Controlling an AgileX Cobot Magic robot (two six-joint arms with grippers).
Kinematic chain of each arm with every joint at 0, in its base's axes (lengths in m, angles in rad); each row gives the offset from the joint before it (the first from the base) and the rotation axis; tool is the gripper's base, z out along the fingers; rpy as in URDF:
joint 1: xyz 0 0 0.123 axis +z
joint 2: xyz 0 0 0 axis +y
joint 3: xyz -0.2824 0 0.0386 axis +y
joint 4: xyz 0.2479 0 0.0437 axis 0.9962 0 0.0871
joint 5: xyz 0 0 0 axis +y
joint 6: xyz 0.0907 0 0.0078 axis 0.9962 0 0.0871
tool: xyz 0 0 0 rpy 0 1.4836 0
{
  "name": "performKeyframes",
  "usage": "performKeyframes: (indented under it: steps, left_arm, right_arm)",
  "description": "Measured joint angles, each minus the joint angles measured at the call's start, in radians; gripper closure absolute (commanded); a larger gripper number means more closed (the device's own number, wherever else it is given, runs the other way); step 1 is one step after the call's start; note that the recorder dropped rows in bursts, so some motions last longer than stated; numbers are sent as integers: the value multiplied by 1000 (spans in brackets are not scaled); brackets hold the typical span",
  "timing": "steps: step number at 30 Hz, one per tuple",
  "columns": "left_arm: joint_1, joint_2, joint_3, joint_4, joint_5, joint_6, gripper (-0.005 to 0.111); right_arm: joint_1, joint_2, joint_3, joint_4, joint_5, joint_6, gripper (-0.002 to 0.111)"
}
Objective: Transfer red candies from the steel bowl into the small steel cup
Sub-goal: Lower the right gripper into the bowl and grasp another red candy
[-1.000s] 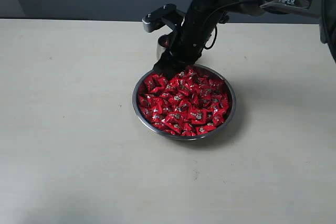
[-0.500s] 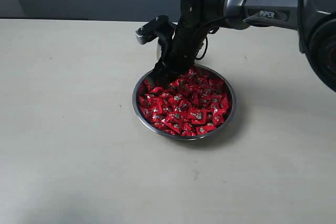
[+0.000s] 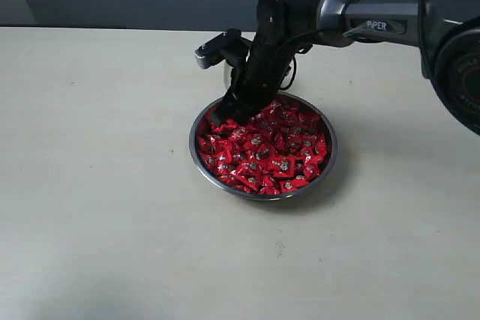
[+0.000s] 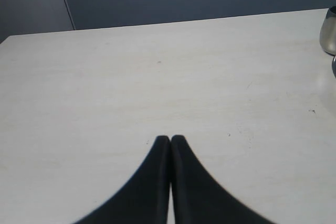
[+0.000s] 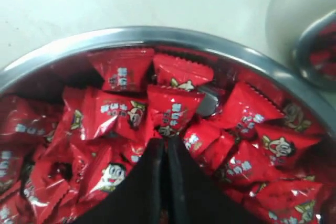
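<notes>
Right tool [image 3: 223, 115] sunk into the red candies [image 3: 266, 151], its tips pressed together.
It meets the pile at the side of the steel bowl [image 3: 192, 148] nearest the small steel cup [image 5: 302, 9], which stands just beside the rim. I cannot tell whether a candy is pinched. The left tool [image 4: 170, 141], tips also together, hangs over the surface [image 4: 105, 77].

The red candies [image 5: 126, 114] have glossy, crinkled, foil-like wrappers that catch the light. The steel bowl [image 5: 157, 34] and the small steel cup [image 4: 328, 30] are polished, mirror-like metal. The table [image 3: 97, 185] is pale, smooth and matt, with faint specks.
</notes>
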Motion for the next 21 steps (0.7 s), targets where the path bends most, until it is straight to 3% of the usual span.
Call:
performKeyframes:
  steps: [12, 21]
  left_arm:
    - [0, 0, 0, 0, 0, 0, 106]
    - [0, 0, 0, 0, 0, 0, 106]
  right_arm:
    - [0, -117, 0, 16, 20, 19, 108]
    - [0, -61, 0, 54, 18, 25, 108]
